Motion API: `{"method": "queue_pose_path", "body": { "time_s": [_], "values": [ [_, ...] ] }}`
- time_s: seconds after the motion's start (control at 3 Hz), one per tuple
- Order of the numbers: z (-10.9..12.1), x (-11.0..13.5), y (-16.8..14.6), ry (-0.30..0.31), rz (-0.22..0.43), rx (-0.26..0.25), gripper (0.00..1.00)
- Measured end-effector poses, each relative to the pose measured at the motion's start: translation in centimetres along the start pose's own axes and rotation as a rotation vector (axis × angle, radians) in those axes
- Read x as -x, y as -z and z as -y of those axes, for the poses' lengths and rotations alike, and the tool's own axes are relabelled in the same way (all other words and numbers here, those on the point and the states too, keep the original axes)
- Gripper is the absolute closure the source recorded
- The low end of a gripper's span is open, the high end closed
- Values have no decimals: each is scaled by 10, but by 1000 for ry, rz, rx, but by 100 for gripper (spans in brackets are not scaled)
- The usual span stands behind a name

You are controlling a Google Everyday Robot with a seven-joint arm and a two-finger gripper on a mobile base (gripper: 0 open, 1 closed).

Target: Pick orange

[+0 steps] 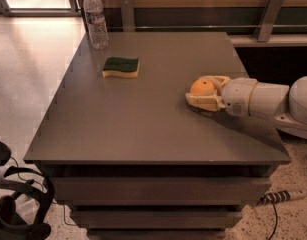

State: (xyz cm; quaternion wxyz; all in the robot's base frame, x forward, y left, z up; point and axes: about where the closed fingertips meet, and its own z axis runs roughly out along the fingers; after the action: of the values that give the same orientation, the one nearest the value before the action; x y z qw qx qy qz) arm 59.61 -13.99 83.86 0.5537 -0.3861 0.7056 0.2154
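The orange (203, 85) is a small round fruit on the right part of the grey table (143, 119). My gripper (197, 88) reaches in from the right on a white arm (265, 100). Its two cream fingers sit on the near and far sides of the orange and press against it. The near finger (202, 102) lies low on the table top. The orange still seems to rest on the table; its right side is hidden by the gripper.
A green and yellow sponge (121, 66) lies at the back left of the table. A clear water bottle (96, 20) stands at the far left corner. A wall rail runs behind the table. Black equipment (15, 199) stands on the floor at the lower left.
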Motion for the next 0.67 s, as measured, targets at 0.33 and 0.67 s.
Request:
{"method": "queue_pose_path", "body": {
  "time_s": [0.33,0.67],
  "values": [
    [-2,1,-2,1,1,5,100],
    [-2,1,-2,1,1,5,100]
  ]
}}
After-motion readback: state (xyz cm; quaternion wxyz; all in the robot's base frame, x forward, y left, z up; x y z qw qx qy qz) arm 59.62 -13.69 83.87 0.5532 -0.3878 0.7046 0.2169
